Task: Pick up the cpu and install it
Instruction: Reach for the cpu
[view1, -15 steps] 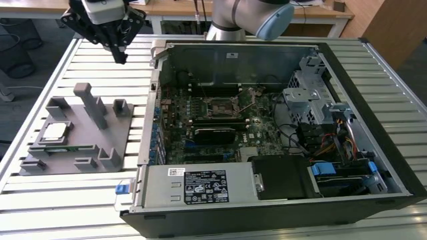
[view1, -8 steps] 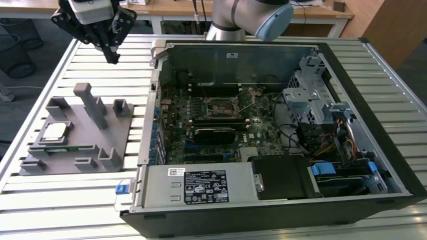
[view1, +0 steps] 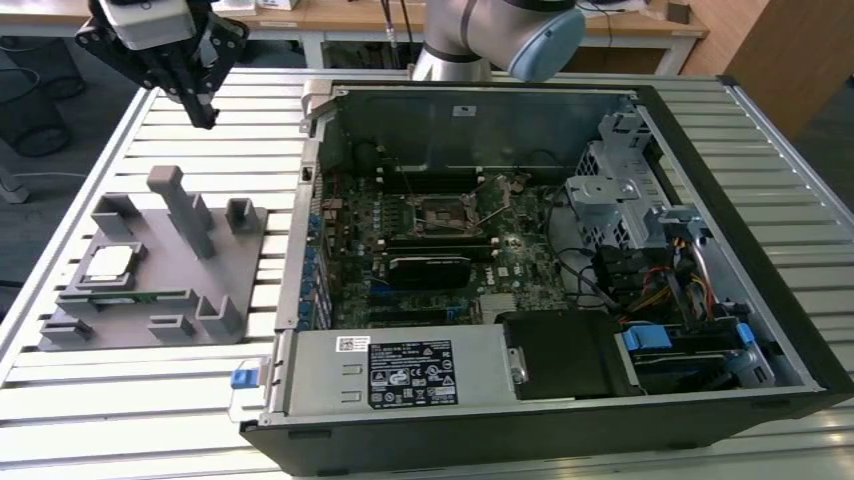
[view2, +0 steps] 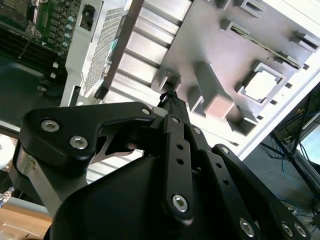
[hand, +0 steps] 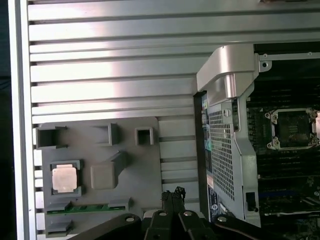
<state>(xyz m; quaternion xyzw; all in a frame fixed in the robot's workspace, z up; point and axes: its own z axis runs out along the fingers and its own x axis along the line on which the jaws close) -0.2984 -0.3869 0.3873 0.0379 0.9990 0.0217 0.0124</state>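
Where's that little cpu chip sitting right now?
The cpu sits in a pocket of the grey holder, on the exterior view's left of the open computer case, beside the green memory stick.

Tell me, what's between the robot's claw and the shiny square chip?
In the first wrist view, a tall gray post of the gray holder stands between the gripper and the cpu. The cpu sits in its pocket on that holder.

Silver-grey arm tube (view1: 451, 45) with pale blue joint cap (view1: 545, 42); matte black hand (view1: 203, 114) of perforated linkage bars (view2: 179, 150), fastened by silver hex screws (view2: 180, 202).
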